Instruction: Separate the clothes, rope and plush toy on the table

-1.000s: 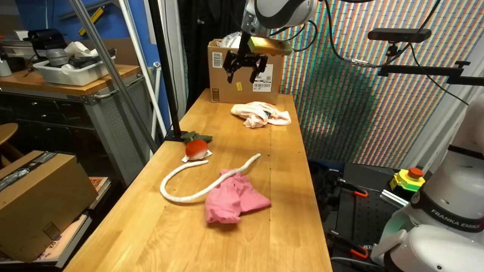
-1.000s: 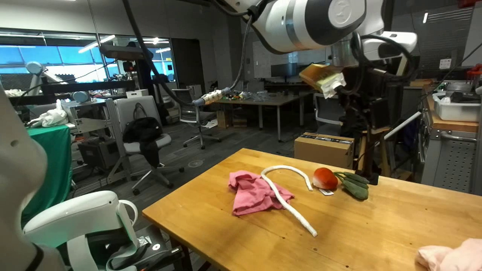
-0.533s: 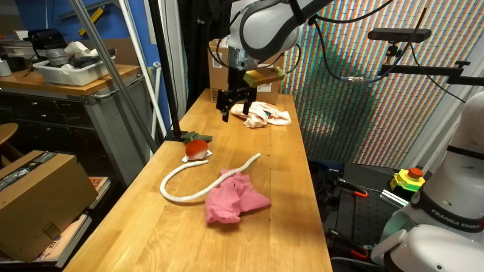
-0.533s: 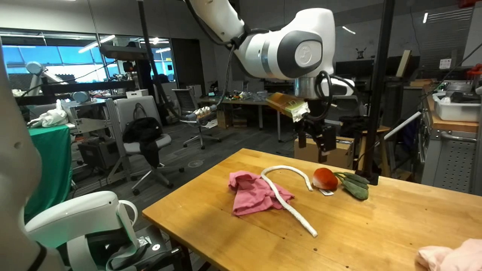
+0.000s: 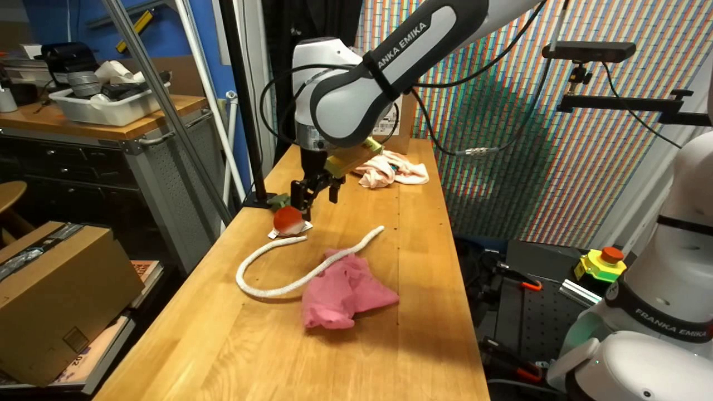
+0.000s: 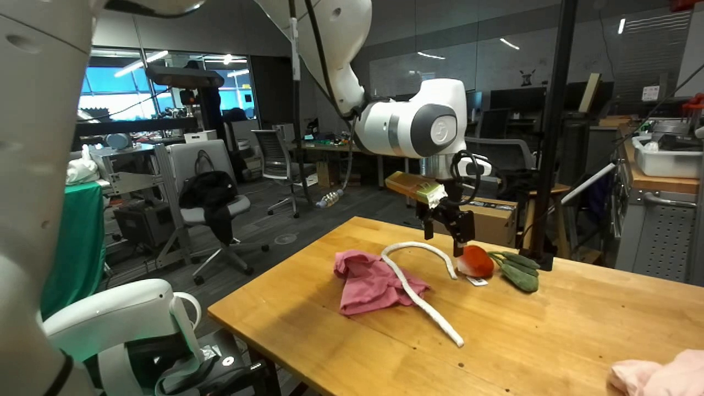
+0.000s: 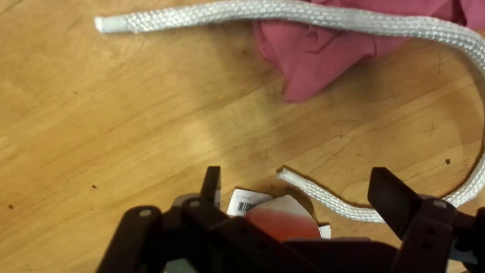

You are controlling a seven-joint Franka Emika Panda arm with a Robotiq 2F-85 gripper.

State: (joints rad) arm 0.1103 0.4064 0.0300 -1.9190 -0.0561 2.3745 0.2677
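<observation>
Over the table [image 6: 550,341], near the plush toy [image 6: 476,262], the gripper [image 6: 443,243] is now lower, fingers spread, empty; probably lining up a toy grab. Rope [image 7: 363,21] still crosses the pink garment [image 6: 364,286], unseparated.

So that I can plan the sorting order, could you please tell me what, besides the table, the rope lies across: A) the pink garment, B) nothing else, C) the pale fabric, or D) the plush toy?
A: in the wrist view the rope passes over the pink garment, hiding a strip of it.
</observation>
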